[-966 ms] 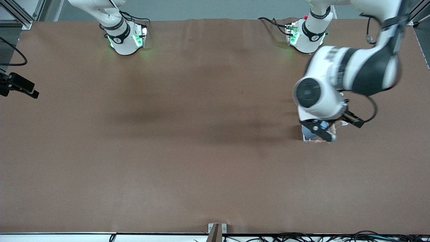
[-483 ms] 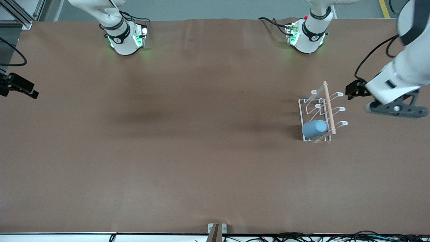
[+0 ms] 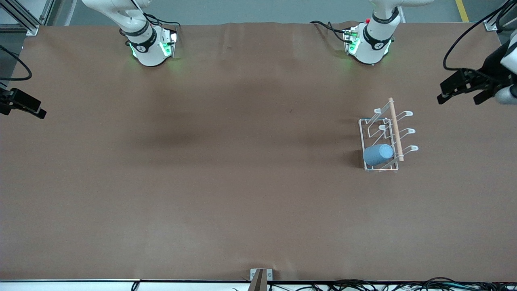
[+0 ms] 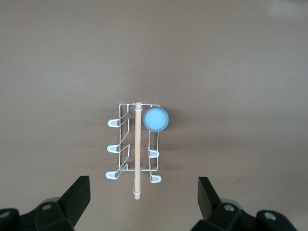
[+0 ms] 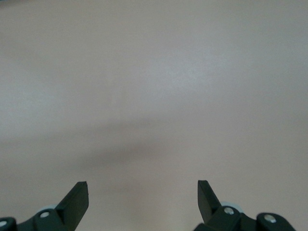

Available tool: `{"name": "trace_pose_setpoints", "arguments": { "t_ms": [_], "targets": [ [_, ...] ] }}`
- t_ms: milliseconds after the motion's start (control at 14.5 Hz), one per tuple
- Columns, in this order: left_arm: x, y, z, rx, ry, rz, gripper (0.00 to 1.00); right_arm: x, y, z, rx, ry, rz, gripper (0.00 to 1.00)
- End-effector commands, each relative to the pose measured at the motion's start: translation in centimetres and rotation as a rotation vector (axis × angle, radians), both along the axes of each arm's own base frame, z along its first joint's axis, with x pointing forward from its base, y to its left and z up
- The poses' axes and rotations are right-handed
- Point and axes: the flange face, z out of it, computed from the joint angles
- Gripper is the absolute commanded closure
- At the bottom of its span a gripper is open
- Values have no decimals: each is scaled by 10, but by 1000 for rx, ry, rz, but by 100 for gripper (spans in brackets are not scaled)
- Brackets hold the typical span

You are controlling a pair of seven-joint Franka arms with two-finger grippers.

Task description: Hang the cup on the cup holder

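The left gripper (image 3: 464,87), which a second before had been down over the cup holder (image 3: 385,139) and half a second before was just beside it, had drawn away to the table's edge at the left arm's end. Its fingers (image 4: 79,195) stood wide apart and held nothing. The cup (image 3: 378,154) hung mouth-inward on a prong at the end of the rack nearest the front camera, on the side toward the right arm, with its closed bottom pointing outward; from the left wrist view the cup (image 4: 156,119) showed as a round blue disc beside the wooden rod (image 4: 137,149). The release and retreat suggest that the hanging step was complete and the task essentially finished. The right gripper (image 5: 142,197) waited, fingers spread, over the bare table (image 5: 154,96). No brand, label or writing could be read on the cup or the rack.
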Motion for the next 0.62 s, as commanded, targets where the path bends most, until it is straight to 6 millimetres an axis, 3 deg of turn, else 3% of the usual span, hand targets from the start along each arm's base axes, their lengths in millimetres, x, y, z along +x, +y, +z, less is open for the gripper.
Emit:
{"name": "trace_pose_setpoints", "arguments": {
  "t_ms": [0,345,552],
  "targets": [
    [-12,-1,1,28,-19,0,0,-3,-3,2,3,3,-21,0],
    [-10,1,4,69,-27,-90,0,-4,-2,1,3,6,-21,0],
    [3,1,11,62,-23,-86,0,-3,-3,1,3,8,-19,0]
  ]
}}
